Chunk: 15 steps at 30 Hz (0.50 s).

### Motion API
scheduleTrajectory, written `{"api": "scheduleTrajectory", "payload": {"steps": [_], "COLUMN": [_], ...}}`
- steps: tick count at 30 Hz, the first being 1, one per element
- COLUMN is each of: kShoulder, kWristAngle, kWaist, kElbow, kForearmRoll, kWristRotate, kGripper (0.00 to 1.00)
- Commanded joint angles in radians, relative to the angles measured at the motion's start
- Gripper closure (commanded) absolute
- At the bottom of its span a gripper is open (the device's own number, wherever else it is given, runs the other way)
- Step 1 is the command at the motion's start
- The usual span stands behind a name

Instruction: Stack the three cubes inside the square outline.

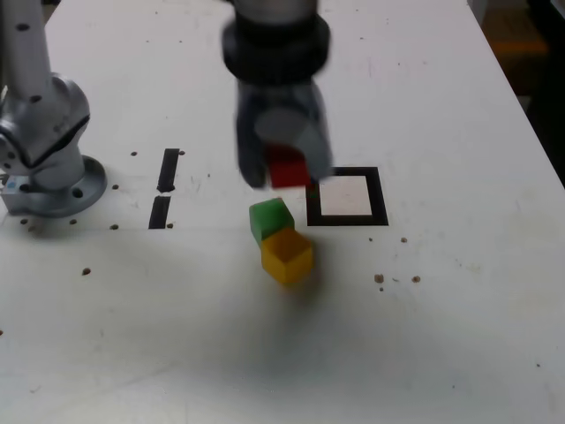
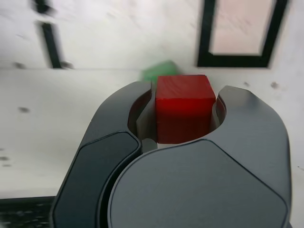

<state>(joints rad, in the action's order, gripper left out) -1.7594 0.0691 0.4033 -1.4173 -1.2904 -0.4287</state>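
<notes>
My gripper is shut on the red cube, which sits squarely between the two dark fingers in the wrist view. In the exterior view the red cube hangs just off the left edge of the square outline, a thick black border with a white centre. The green cube rests on the table below it, touching the yellow cube at its near right corner. A blurred bit of the green cube shows past the red one, and the square outline lies beyond.
The arm's grey base stands at the exterior view's left. Two short black tape strips lie between the base and the cubes. Small dark specks dot the white table.
</notes>
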Motion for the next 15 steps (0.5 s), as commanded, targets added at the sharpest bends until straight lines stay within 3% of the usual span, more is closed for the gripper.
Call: {"api": "scheduleTrajectory", "payload": {"steps": [1,5,15], "kShoulder": [0.008,0.002,-0.111], "kWristAngle": [0.018,0.034,0.024], "kWaist": [-0.017,-0.063,-0.109], "kElbow": [-0.017,-0.043,-0.073], "kForearmRoll": [-0.022,-0.041,0.030], "kWristRotate": [0.020,0.077,0.130], "kGripper": [0.79,0.79,0.79]}}
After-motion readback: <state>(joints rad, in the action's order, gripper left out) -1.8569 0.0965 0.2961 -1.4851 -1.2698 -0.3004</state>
